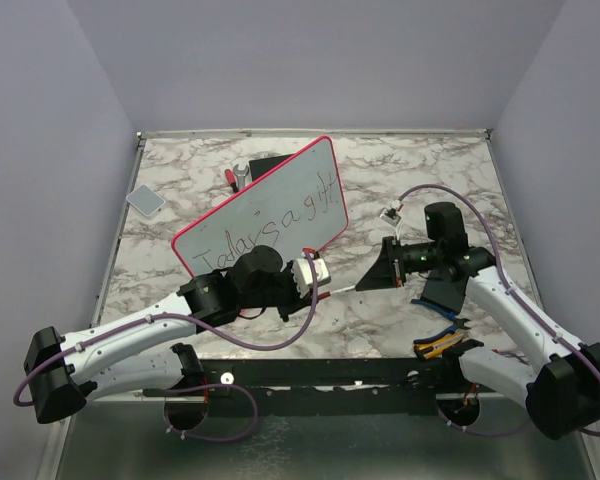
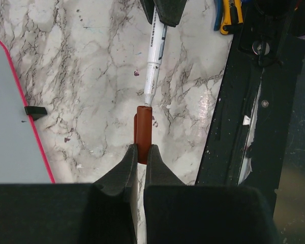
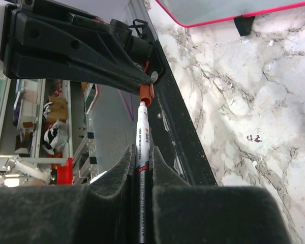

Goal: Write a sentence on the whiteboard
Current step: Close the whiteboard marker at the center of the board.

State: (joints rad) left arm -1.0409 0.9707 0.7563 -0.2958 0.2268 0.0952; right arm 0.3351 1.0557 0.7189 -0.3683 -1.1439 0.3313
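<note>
The whiteboard (image 1: pixel 270 205) with a pink-red frame lies slanted on the marble table; its edge shows in the left wrist view (image 2: pixel 10 112) and the right wrist view (image 3: pixel 234 12). The sentence (image 1: pixel 265 228) reads "Today's a gift" in dark marker. My left gripper (image 1: pixel 325 290) (image 2: pixel 141 152) is shut on a red marker cap (image 2: pixel 143 129). My right gripper (image 1: pixel 365 283) (image 3: pixel 142 157) is shut on the white marker (image 3: pixel 142 137) (image 2: pixel 154 56). The marker's tip meets the cap's mouth (image 3: pixel 146 94), between the two grippers in front of the board.
A small light grey pad (image 1: pixel 145 199) lies at the far left. A red-handled wrench (image 1: pixel 235 177) and a black object (image 1: pixel 268 163) lie behind the board. Blue and yellow pliers (image 1: pixel 438 345) (image 2: pixel 229 15) lie near the right base. A black rail (image 1: pixel 320 372) runs along the near edge.
</note>
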